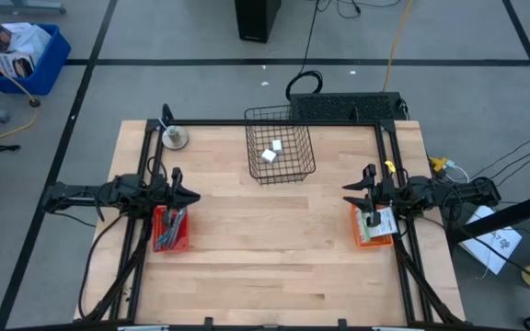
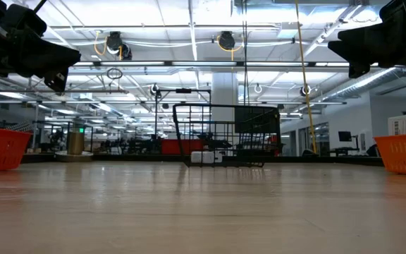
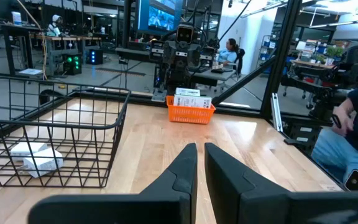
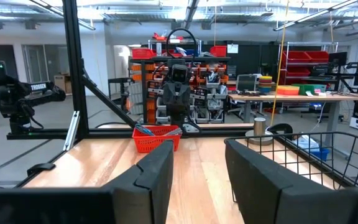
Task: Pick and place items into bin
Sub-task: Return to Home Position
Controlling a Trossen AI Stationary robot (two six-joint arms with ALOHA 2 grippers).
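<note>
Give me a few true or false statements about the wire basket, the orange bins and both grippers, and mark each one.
1. The wire basket holds white blocks. True.
2. The left gripper grips a block. False: it is empty, fingers nearly closed.
3. An orange bin sits under each arm. True.
4. The right gripper is inside the basket. False: it hovers beside its orange bin.
5. The basket lies tipped over. False: it stands upright.
</note>
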